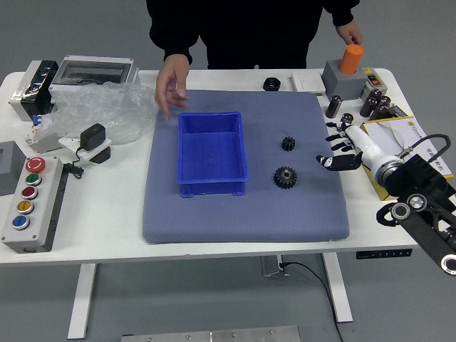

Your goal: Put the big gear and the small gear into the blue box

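While the right hand hangs by the mat's edge, between 2 and 3 o'clock, both gears sit on the mat, outside the box. Clock is read from the mat's middle, 12 at the far side, 6 at the near edge.

Hand: fingers apart, slightly bent, pointing roughly toward 9, clamped on nothing. Whether any fingertip touches the mat, cannot tell. Arm comes in from the 4 o'clock side.

Small gear: black, at 2 o'clock, the nearer of the 2 to the far edge. Big gear: black, flat, between 3 and 4, near the small gear at its 6 o'clock side, the 2 apart. Box: blue, upright, open top, between 9 and 10, to the 9 o'clock side of both gears and apart from them.

Person stands at 12, in black sleeves. 1 hand hangs over the mat's corner between 10 and 11, fingers pointing down. Other hand is at 1 o'clock, near the orange cylinder on a grey block.

Elsewhere on the table: clear plastic bag between 9 and 10; button box with 5 buttons between 8 and 9; black disc between 12 and 1, just beyond the mat.
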Action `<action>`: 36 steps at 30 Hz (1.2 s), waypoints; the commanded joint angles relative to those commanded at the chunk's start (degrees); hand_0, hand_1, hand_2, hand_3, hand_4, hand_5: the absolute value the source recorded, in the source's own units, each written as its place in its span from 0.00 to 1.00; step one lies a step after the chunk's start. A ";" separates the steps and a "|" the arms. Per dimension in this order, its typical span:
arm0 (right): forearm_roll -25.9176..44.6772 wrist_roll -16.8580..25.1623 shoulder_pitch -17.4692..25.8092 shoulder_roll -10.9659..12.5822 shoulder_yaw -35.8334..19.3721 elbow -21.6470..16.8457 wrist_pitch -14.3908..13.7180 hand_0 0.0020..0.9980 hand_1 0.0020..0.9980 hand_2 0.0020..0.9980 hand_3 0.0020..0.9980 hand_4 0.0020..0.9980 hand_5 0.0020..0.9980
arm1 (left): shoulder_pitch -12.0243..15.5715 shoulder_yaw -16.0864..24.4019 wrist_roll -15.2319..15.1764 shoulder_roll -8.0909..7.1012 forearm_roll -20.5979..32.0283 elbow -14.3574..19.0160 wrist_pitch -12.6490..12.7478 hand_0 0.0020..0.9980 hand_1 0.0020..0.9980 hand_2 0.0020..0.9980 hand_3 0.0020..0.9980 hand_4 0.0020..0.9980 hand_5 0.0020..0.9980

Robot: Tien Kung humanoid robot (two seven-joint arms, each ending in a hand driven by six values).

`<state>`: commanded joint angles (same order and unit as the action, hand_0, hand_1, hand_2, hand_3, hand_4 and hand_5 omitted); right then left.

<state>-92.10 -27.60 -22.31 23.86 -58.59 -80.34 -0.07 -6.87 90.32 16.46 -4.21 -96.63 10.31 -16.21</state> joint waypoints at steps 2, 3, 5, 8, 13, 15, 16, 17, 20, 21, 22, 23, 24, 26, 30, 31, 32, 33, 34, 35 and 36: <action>-1.38 -1.37 -0.46 -0.20 0.49 -0.35 1.23 0.86 0.80 0.93 1.00 0.75 0.09 | -0.03 0.04 0.00 -0.02 -0.05 0.00 -0.02 0.82 0.81 0.82 0.84 0.64 0.28; -2.74 -2.71 -0.94 -0.42 1.02 -0.64 2.44 0.86 0.80 0.93 1.00 0.75 0.09 | -0.06 0.10 0.00 -0.02 -0.12 0.00 -0.04 0.82 0.81 0.82 0.84 0.64 0.28; -4.67 -4.60 -1.57 -0.75 1.74 -0.93 3.95 0.86 0.81 0.95 1.00 0.76 0.11 | -0.11 0.19 0.00 0.00 -0.24 0.00 -0.07 0.82 0.81 0.82 0.84 0.64 0.28; -6.95 -6.82 -2.46 -1.31 2.85 -1.13 5.79 0.86 0.81 0.95 1.00 0.76 0.11 | -0.19 0.27 0.01 0.05 -0.33 0.00 -0.11 0.82 0.81 0.82 0.84 0.64 0.28; -9.82 -9.38 -4.21 -2.39 4.91 -1.53 8.61 0.85 0.81 0.94 1.00 0.76 0.12 | -0.19 0.30 0.08 0.00 -0.34 0.00 -0.11 0.82 0.81 0.82 0.84 0.64 0.28; -10.87 -9.38 -4.99 -2.93 5.68 -1.65 9.70 0.85 0.81 0.94 1.00 0.76 0.12 | -0.17 0.30 0.11 -0.06 -0.32 0.00 -0.10 0.82 0.81 0.82 0.84 0.64 0.28; -11.32 -9.38 -5.40 -3.23 6.06 -1.65 10.23 0.85 0.80 0.93 1.00 0.76 0.13 | -0.18 0.31 0.12 -0.08 -0.32 0.00 -0.10 0.82 0.81 0.82 0.84 0.64 0.28; -11.80 -9.38 -5.78 -3.51 6.39 -1.66 10.75 0.85 0.80 0.93 1.00 0.76 0.13 | -0.20 0.33 0.14 -0.10 -0.34 0.00 -0.10 0.82 0.81 0.82 0.84 0.64 0.28; -13.56 -9.38 -6.87 -4.41 7.35 -1.54 12.33 0.85 0.80 0.93 1.00 0.76 0.13 | -0.32 0.47 0.14 -0.11 -0.50 0.00 -0.16 0.82 0.81 0.82 0.84 0.64 0.28; -13.91 -9.38 -7.08 -4.60 7.57 -1.50 12.64 0.85 0.80 0.93 1.00 0.76 0.13 | -0.35 0.52 0.14 -0.10 -0.56 0.00 -0.17 0.82 0.81 0.82 0.84 0.64 0.28; -14.42 -9.38 -7.37 -4.92 7.97 -1.43 13.05 0.84 0.79 0.92 1.00 0.76 0.13 | -0.41 0.59 0.15 -0.08 -0.65 0.00 -0.20 0.82 0.81 0.82 0.84 0.64 0.28; -14.84 -9.38 -7.60 -5.20 8.31 -1.37 13.38 0.84 0.79 0.92 1.00 0.76 0.13 | -0.47 0.66 0.15 -0.06 -0.74 0.00 -0.23 0.82 0.81 0.82 0.84 0.64 0.28; -15.30 -9.38 -7.74 -5.49 8.60 -1.33 13.66 0.84 0.79 0.92 1.00 0.76 0.13 | -0.52 0.73 0.15 -0.04 -0.84 0.00 -0.25 0.82 0.81 0.82 0.84 0.64 0.28; -16.40 -9.38 -7.88 -6.11 9.05 -1.27 14.23 0.84 0.79 0.92 1.00 0.76 0.13 | -0.60 0.83 0.15 0.00 -0.97 0.00 -0.30 0.82 0.81 0.82 0.84 0.64 0.28; -18.28 -9.38 -7.55 -7.06 9.54 -1.06 14.87 0.83 0.78 0.89 1.00 0.78 0.15 | -0.60 0.86 0.20 0.02 -1.05 0.00 -0.31 0.82 0.81 0.82 0.84 0.64 0.28; -18.78 -9.38 -7.40 -7.26 9.69 -0.97 14.90 0.83 0.78 0.89 1.00 0.78 0.15 | -0.57 0.84 0.23 0.01 -1.03 0.00 -0.30 0.82 0.81 0.82 0.84 0.64 0.28; -19.28 -9.38 -7.26 -7.43 9.83 -0.85 14.87 0.83 0.78 0.89 1.00 0.78 0.15 | -0.53 0.82 0.25 0.00 -1.02 0.00 -0.29 0.82 0.81 0.82 0.84 0.64 0.28; -19.80 -9.38 -7.12 -7.59 9.97 -0.71 14.83 0.83 0.78 0.89 1.00 0.78 0.15 | -0.50 0.80 0.27 0.00 -1.01 0.00 -0.28 0.82 0.81 0.82 0.84 0.64 0.28; -20.31 -9.38 -6.99 -7.71 10.08 -0.54 14.80 0.83 0.77 0.87 0.98 0.78 0.17 | -0.48 0.79 0.29 0.01 -1.01 0.00 -0.28 0.82 0.81 0.82 0.84 0.64 0.28; -20.85 -9.38 -6.88 -7.81 10.18 -0.37 14.78 0.83 0.77 0.87 0.98 0.78 0.17 | -0.47 0.78 0.30 0.01 -1.02 0.00 -0.28 0.82 0.81 0.82 0.84 0.64 0.28; -21.52 -9.38 -6.75 -7.88 10.31 -0.16 14.68 0.83 0.77 0.87 0.98 0.78 0.17 | -0.47 0.79 0.30 0.03 -1.02 0.00 -0.28 0.82 0.81 0.82 0.84 0.64 0.28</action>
<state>-113.62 -36.98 -29.06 15.98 -48.29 -80.49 14.61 -7.34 91.11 16.76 -4.18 -97.65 10.31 -16.50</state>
